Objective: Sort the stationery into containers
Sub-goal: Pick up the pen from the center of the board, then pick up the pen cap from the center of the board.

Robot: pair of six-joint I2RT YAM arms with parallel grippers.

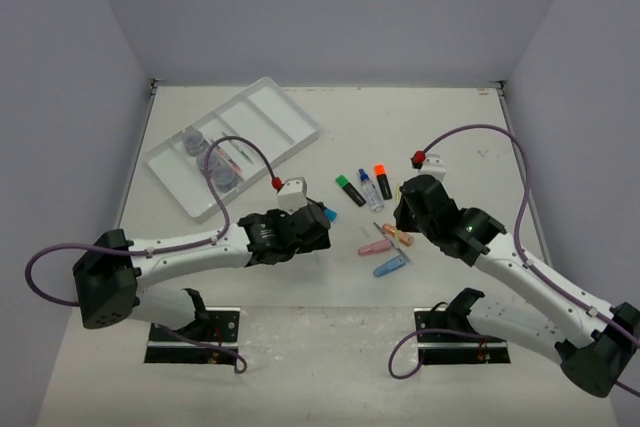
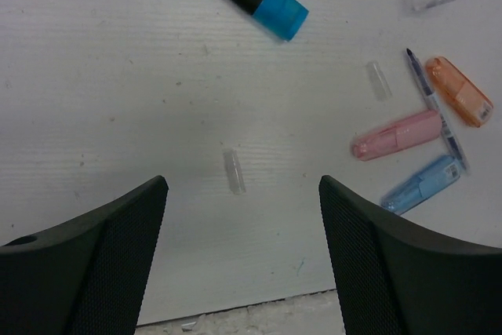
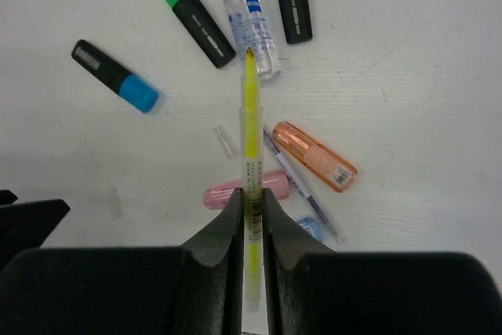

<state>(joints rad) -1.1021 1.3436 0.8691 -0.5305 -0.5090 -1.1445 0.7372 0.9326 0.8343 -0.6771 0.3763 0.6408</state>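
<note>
Stationery on desk (image 1: 450, 127), one pen in grip.
Thin yellow pen (image 3: 251, 123) pinched in the closed right end effector (image 3: 251, 202), above blue-capped bottle (image 3: 249, 25) and black highlighters (image 3: 194, 17). Left end effector (image 2: 243, 186) spread wide, holding nothing. Pink, orange and blue pieces (image 2: 396, 135) lie clustered. White tray (image 1: 275, 107) far left, clear jars (image 1: 196, 142) inside.

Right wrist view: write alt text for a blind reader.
The right gripper is shut on a thin yellow pen. Beyond it on the table lie a green-capped highlighter, a blue-capped highlighter, a bottle, an orange piece and a pink piece.
</note>
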